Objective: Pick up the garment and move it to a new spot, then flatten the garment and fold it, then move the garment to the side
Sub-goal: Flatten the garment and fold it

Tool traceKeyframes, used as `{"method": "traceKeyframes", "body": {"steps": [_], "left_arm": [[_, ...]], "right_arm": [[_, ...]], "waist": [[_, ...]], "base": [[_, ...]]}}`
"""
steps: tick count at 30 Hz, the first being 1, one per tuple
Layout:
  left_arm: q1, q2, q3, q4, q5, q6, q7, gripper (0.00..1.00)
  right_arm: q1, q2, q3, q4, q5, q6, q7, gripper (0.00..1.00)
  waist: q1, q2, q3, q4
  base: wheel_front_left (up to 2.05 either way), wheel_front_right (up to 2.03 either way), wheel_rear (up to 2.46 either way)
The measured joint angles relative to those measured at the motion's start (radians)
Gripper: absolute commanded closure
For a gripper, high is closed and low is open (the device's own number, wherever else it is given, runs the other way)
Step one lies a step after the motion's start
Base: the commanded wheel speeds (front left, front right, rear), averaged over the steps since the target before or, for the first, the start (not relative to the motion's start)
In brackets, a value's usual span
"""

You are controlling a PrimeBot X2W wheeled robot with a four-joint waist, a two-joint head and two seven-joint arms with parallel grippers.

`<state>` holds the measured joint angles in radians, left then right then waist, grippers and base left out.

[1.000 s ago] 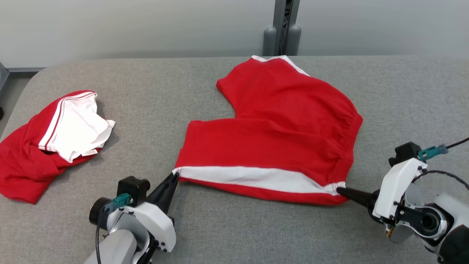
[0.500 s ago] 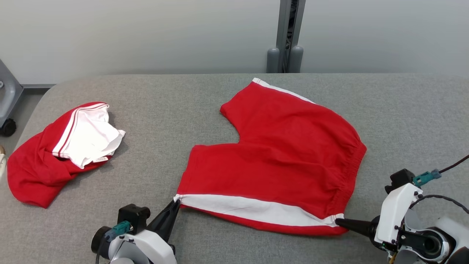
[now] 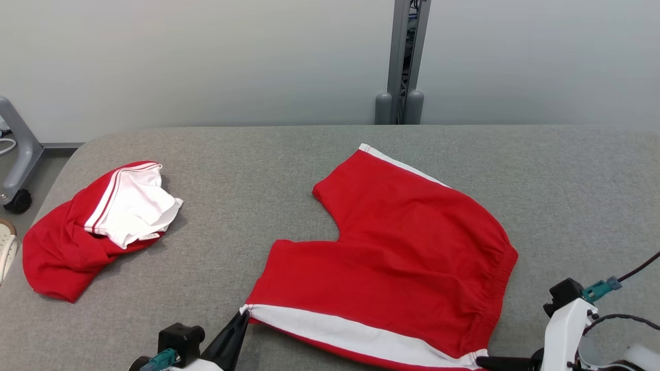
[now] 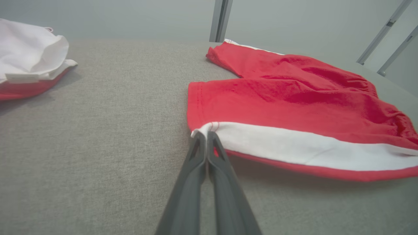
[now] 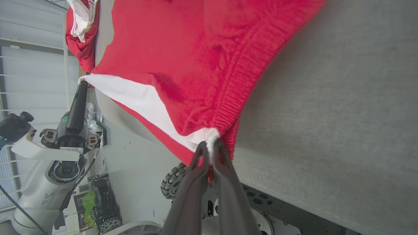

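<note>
Grey table (image 3: 232, 165) before pale wall (image 3: 206, 56), shorts (image 3: 402, 257) pinched at corners by closed left gripper (image 3: 243, 314) and closed right gripper (image 5: 211, 145).

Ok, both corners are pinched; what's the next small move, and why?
Probably lift both corners together and carry them over toward the far leg, folding the shorts in half. The left gripper has the hem corner, the right gripper the waistband corner, and the shorts already lie fairly flat on the table.

You'll see a crumpled red-and-white cloth (image 3: 98, 226) at the left end of the grey table (image 3: 232, 170); just off that edge, possibly a shoe (image 3: 6, 250)
</note>
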<state>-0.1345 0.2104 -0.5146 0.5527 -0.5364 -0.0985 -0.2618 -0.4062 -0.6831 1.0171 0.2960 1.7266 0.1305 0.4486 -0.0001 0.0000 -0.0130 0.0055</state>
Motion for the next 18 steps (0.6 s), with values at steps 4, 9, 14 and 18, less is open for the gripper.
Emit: {"method": "traceKeyframes", "body": {"steps": [4,9,14,18], "left_arm": [[0.032,0.005,0.017,-0.033,0.000,0.009,0.000,1.00],[0.040,0.010,0.034,-0.065,0.000,0.012,0.000,1.00],[0.014,0.013,0.044,-0.081,0.000,0.017,0.000,1.00],[-0.037,0.021,0.064,-0.093,-0.001,0.021,0.000,1.00]], "right_arm": [[0.028,-0.024,0.010,-0.040,0.010,0.000,-0.003,1.00],[0.030,-0.037,0.010,-0.062,0.018,0.000,-0.033,1.00],[0.022,-0.031,-0.006,-0.069,0.030,0.000,-0.065,1.00],[0.004,-0.015,-0.016,-0.076,0.052,0.000,-0.082,1.00]], "waist": [[0.0001,0.0000,0.000,-0.001],[0.0001,0.0000,0.009,-0.005],[0.0001,0.0000,0.026,-0.014],[0.0001,0.0000,0.045,-0.028]], "base": [[0.00,0.00,0.00],[0.00,0.00,0.00],[0.00,0.00,0.00],[0.00,0.00,0.00]]}}
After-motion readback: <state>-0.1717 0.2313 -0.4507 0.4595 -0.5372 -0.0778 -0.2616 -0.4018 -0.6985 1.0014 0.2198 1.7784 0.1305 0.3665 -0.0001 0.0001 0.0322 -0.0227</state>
